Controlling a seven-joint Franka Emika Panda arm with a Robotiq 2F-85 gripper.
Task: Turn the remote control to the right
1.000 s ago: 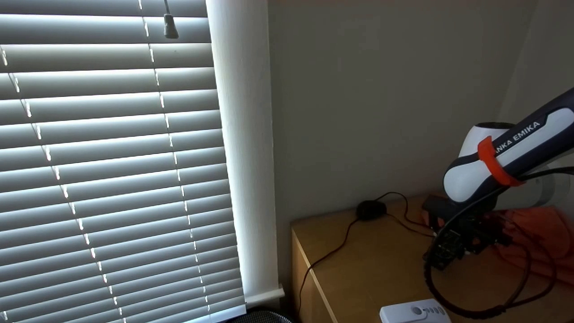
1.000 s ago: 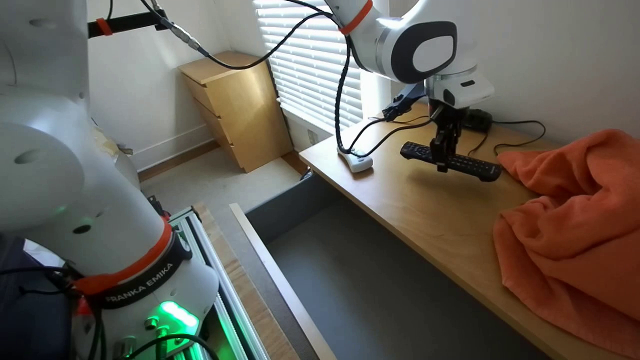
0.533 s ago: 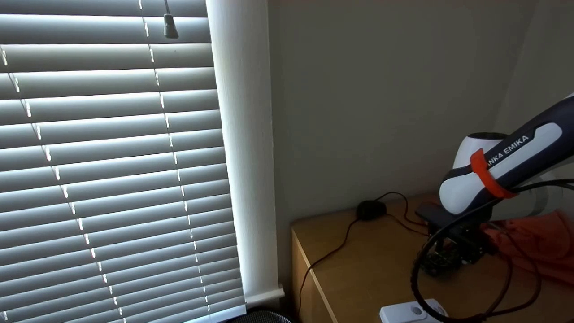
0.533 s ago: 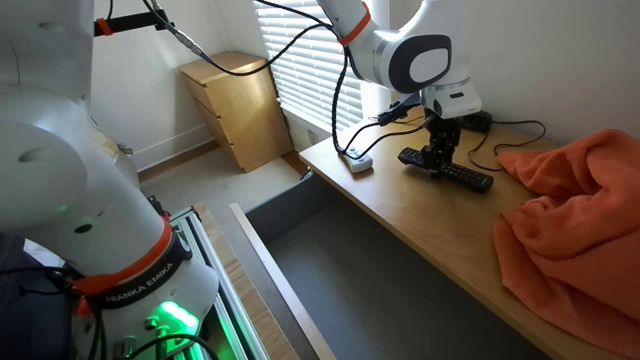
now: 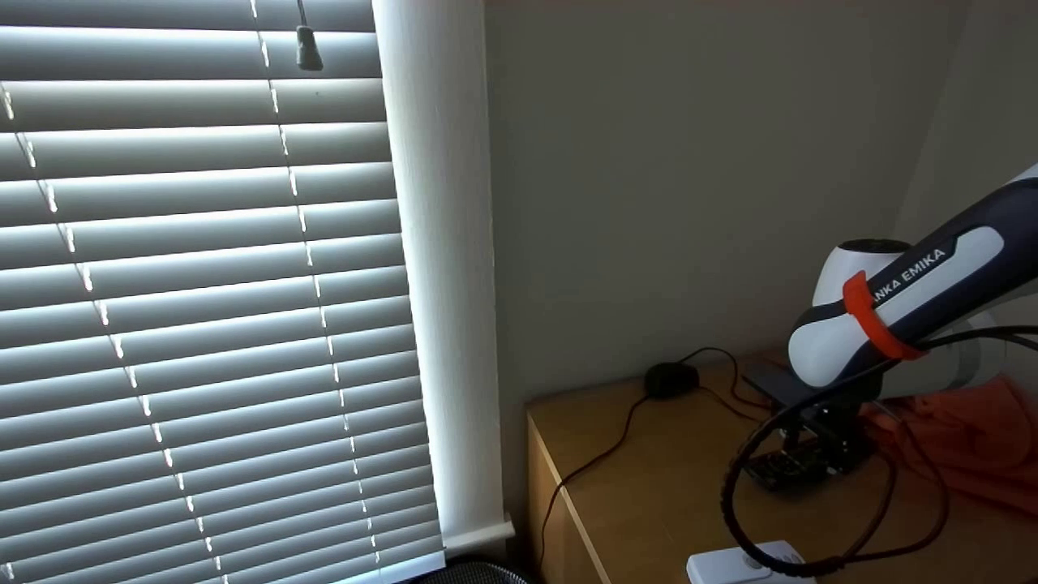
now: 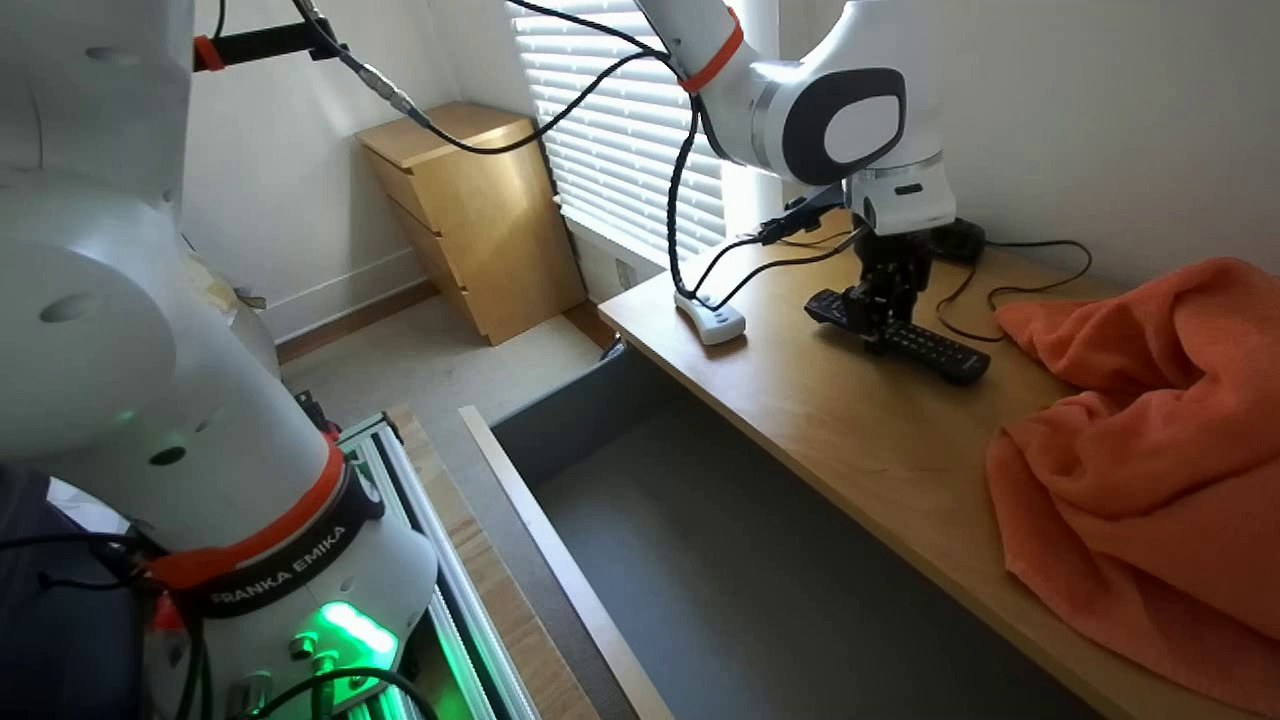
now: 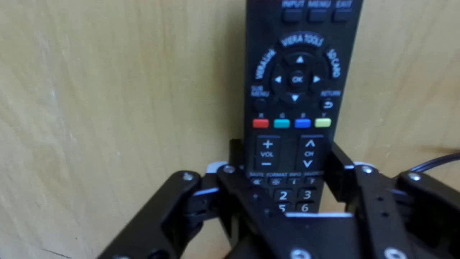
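Twist the remote control right, level and slow

Wrist view: your end effector looks clamped on the remote control by both long sides, level with the volume keys. Bar runs 6 to 12 o'clock, top leaning slightly toward 1. Step is likely the turn or its set-down; can't tell whether the underside touches the table. If more turn is needed, raise it a little, rotate in place only, presumably clockwise, lower flat, then part the jaws evenly so it won't skew. Watch the thin cable at 3 o'clock.

In an exterior view the remote control slants 10 to 4 o'clock. From it: orange cloth at 4, near but apart; black puck at 1; white flat box at 9; grey drawer at 7, so don't push that way.

In an exterior view, the thick cable loop crosses in front of the white flat box, 7 o'clock from the end effector; sweeping that way could shove it. The remote control is hard to pick out here.
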